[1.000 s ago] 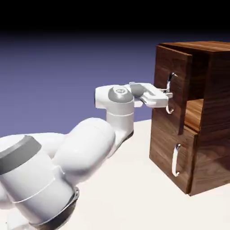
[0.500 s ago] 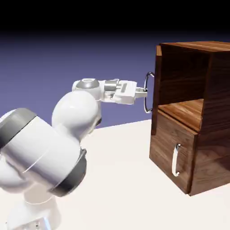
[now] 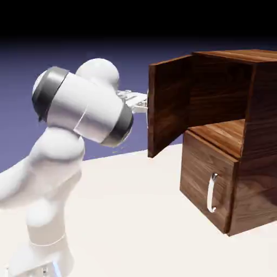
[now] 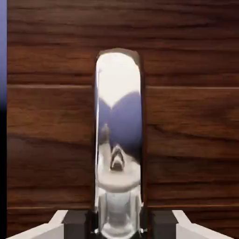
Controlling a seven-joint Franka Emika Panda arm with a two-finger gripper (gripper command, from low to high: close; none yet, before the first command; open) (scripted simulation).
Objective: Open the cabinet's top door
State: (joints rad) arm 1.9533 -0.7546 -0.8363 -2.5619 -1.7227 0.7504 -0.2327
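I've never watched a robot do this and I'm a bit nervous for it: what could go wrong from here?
The gripper is closed on the smooth, shiny handle near the middle of the bar, so it might slip off if the pull turns awkward. The top door already stands swung well out from the cabinet, with the arm folded close beside it; pulling further could perhaps strain the hinge or bump the arm.
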